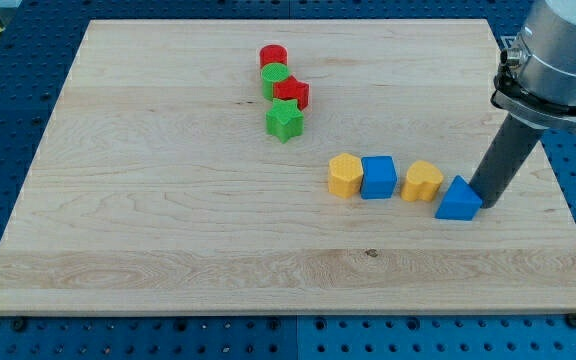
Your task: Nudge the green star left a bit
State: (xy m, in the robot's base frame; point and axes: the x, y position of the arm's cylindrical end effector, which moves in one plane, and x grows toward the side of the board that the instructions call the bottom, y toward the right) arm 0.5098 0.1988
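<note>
The green star (284,121) lies on the wooden board (168,220) above the middle, at the bottom of a short column: a red cylinder (273,57), a green block (274,78) mostly hidden, a red star-like block (292,93), then the green star. My tip (484,203) is far to the view's right, touching the right side of a blue triangular block (458,200). The tip is well away from the green star.
A row lies right of centre: a yellow hexagon (344,175), a blue cube (378,177), a yellow heart-like block (422,181), then the blue triangular block. The board's right edge runs close to the rod. Blue perforated table surrounds the board.
</note>
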